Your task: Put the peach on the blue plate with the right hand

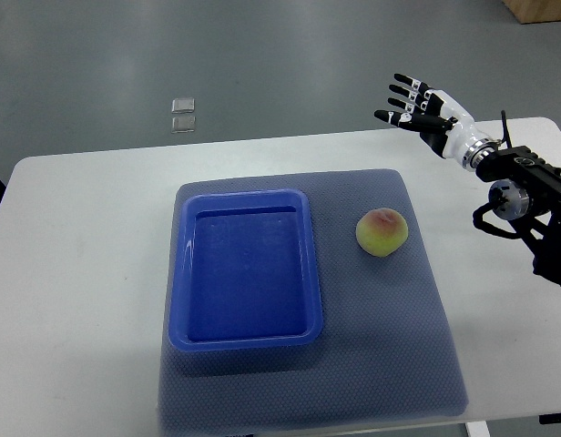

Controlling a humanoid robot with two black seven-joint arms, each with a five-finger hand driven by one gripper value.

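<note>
Blue plate (245, 273): a deep rectangular tray, lying on the left half of a grey mat (390, 364) spread over a white table (71, 273). Nothing inside the plate. Peach (382, 232): on the mat just right of the plate, apart from its rim, yellow-green with a red blush on top. Right hand (417, 106): up and to the right of the peach, well apart from it, over the table's far edge, fingers spread wide and straight, holding nothing, arm entering from the right edge.
</note>
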